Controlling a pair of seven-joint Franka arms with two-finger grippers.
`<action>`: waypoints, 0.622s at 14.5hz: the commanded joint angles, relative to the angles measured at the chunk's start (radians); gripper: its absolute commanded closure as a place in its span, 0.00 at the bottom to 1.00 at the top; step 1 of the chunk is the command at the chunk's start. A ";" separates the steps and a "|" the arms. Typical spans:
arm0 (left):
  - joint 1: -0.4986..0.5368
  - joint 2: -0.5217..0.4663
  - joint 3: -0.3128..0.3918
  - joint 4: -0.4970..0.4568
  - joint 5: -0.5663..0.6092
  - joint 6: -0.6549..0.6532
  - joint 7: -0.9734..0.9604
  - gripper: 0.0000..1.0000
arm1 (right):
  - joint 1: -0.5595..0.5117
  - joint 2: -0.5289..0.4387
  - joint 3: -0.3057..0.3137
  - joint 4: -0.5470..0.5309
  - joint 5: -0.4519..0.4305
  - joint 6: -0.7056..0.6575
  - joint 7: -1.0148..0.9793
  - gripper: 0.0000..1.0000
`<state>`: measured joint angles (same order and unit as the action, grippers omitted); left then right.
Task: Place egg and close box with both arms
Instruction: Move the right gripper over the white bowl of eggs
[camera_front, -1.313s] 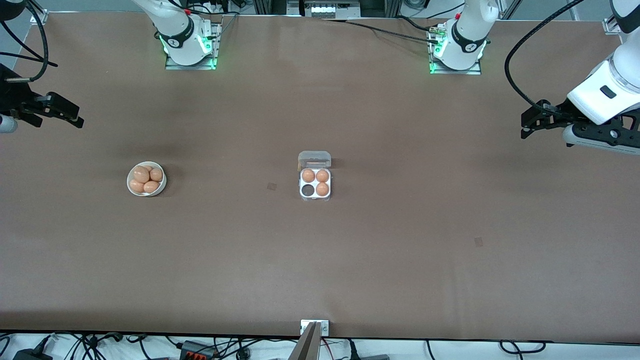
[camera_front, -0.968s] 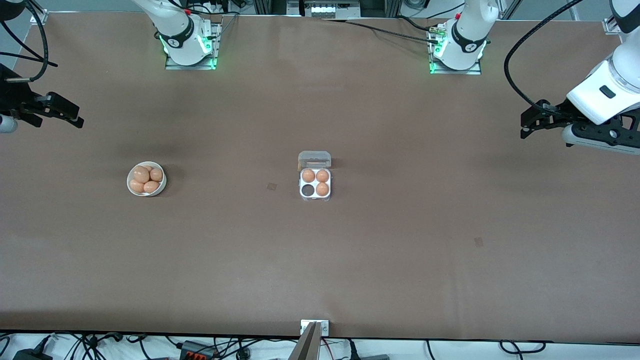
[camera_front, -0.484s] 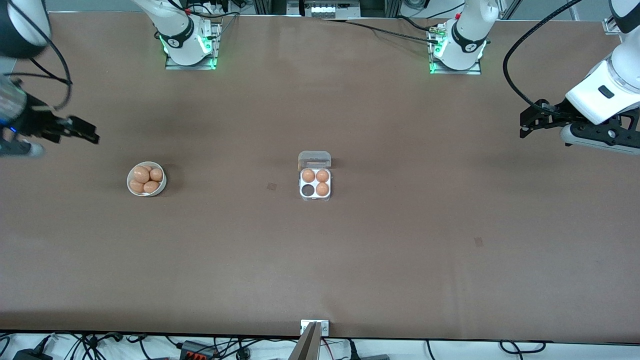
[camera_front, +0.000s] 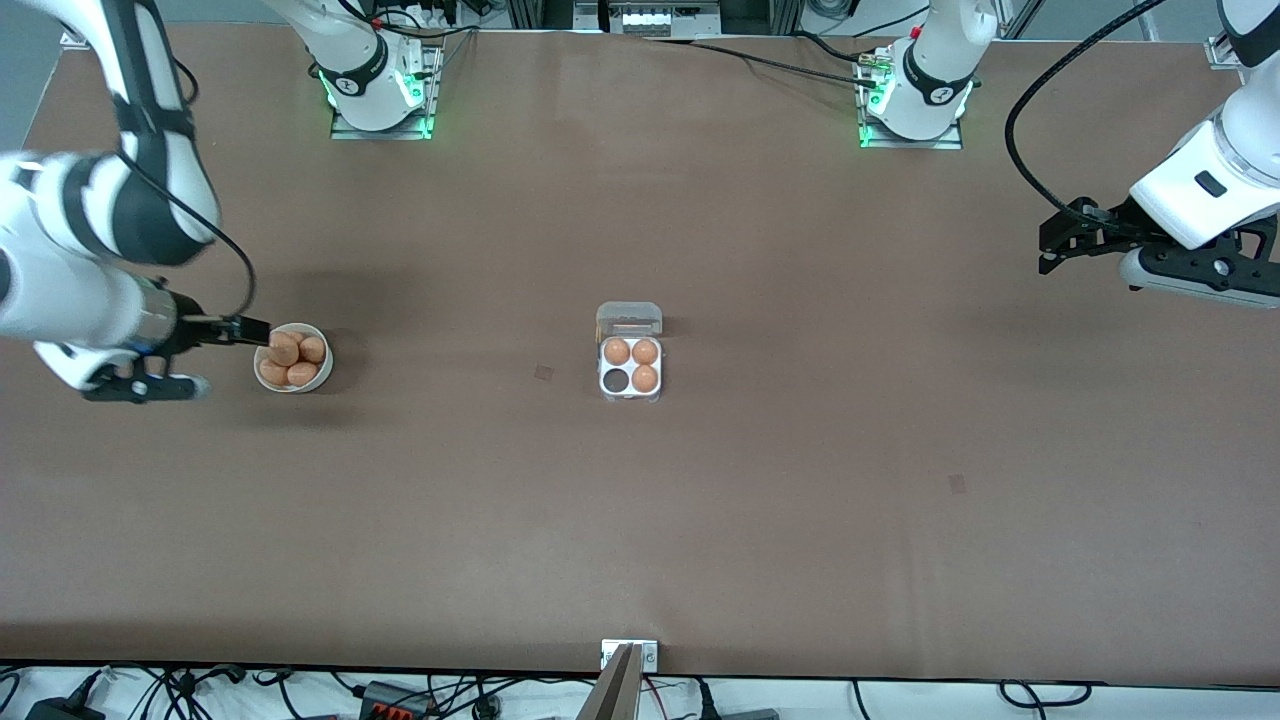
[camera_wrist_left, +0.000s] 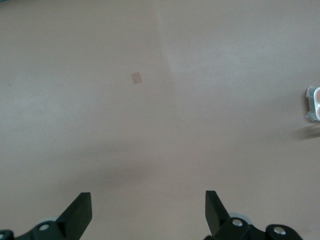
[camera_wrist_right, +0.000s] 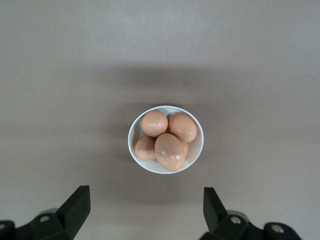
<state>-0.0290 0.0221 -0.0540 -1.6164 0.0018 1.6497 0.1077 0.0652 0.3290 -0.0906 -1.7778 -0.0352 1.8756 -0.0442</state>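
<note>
Brown eggs (camera_wrist_right: 170, 151) are lying heaped in a white bowl (camera_front: 322, 372) toward the right arm's end of the table, and the right gripper (camera_front: 255, 329) is still high above the bowl with its fingers (camera_wrist_right: 75, 205) spread wide and empty. The box (camera_front: 631, 365) is sitting mid-table, well apart from the bowl, lid open, three cells filled and one dark cell (camera_front: 616, 381) vacant. The topmost egg's long axis is running roughly across the wrist's line of sight. The left gripper (camera_front: 1048, 252) is waiting over its own end of the table, fingers (camera_wrist_left: 80, 209) released.
</note>
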 joint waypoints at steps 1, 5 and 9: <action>0.003 0.006 -0.006 0.020 0.023 -0.018 0.017 0.00 | -0.017 0.054 -0.004 0.008 -0.011 0.002 0.012 0.00; 0.003 0.006 -0.006 0.020 0.023 -0.018 0.017 0.00 | -0.080 0.131 -0.004 0.008 0.061 0.005 0.004 0.00; 0.003 0.006 -0.003 0.020 0.023 -0.018 0.017 0.00 | -0.108 0.177 -0.004 0.009 0.106 0.039 -0.005 0.00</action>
<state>-0.0289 0.0221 -0.0539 -1.6164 0.0018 1.6494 0.1077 -0.0277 0.4907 -0.1026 -1.7775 0.0407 1.9009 -0.0413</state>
